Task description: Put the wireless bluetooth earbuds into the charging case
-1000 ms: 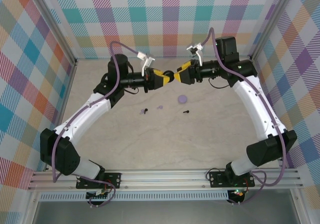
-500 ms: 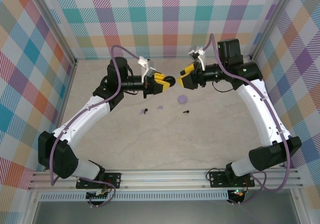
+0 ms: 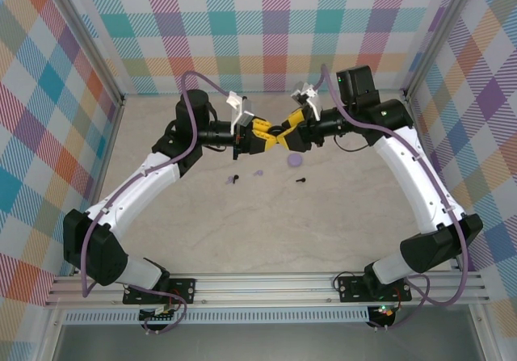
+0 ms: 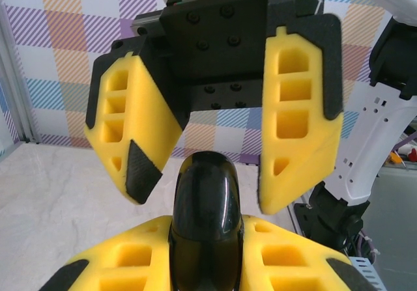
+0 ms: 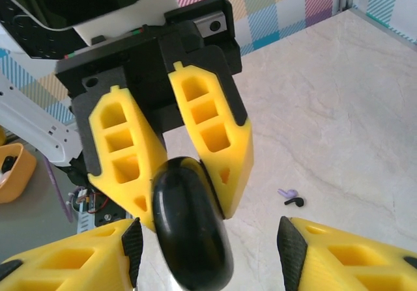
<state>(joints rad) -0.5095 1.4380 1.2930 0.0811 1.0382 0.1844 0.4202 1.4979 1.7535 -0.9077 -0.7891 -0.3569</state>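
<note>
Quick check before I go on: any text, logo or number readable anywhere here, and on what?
None readable. The glossy black round charging case shows no marking, nor do the yellow gripper fingers or the plaid walls; the tiny earbuds on the table are too small to tell.

Charging case [image 4: 205, 219]: glossy black, smooth, plastic-looking. Finger pads [image 4: 296, 115]: matt yellow, foam-like, with dull black faces. Counter [image 5: 339, 96]: pale veined stone look, smooth, matt.

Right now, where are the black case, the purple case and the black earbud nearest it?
black case [image 4: 205, 226]: left wrist view, its glossy front edge.
purple case [image 3: 296, 160]: top view, middle of its top.
black earbud [image 3: 300, 180]: top view, its middle.
</note>
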